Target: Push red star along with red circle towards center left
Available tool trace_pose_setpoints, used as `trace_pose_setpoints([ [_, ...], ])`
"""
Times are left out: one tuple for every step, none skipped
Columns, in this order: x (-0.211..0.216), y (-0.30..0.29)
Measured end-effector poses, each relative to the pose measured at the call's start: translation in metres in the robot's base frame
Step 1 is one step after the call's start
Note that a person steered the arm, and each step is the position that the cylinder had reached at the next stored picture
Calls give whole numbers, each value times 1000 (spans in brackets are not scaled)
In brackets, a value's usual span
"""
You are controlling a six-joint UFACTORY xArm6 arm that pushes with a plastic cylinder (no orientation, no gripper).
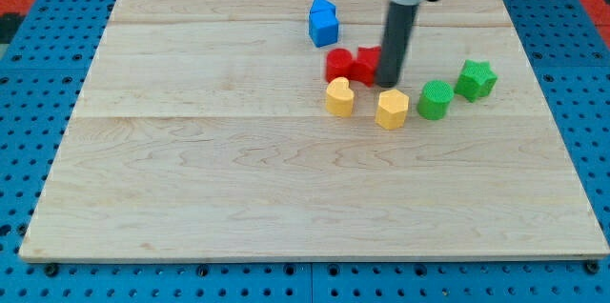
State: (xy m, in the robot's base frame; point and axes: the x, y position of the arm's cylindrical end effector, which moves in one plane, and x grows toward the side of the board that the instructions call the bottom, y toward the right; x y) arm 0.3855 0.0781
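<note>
Pale wooden board (191, 179) carried everything up in its right half. Blue block (323, 22) and blue triangle sat topmost; below them the red circle (339, 64) touched the red star (368, 63). My tip (388, 84), a bare rod gripping nothing, pressed against the star's right side. Underneath lay a yellow heart (339, 97) and yellow hexagon (392, 110), then a green cylinder (436, 100) and green star (476, 80) rightmost.

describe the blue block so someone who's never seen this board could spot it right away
Start at the wooden board and look near its top edge, a little right of the middle. The blue block stands there with a blue triangle right behind it, above the two red blocks by my tip. It is the only blue cube.
</note>
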Motion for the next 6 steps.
trace_pose_setpoints([
  [-7, -52],
  [7, -13],
  [0, 11],
  [-29, 14],
  [-42, -7],
  [-26, -63],
])
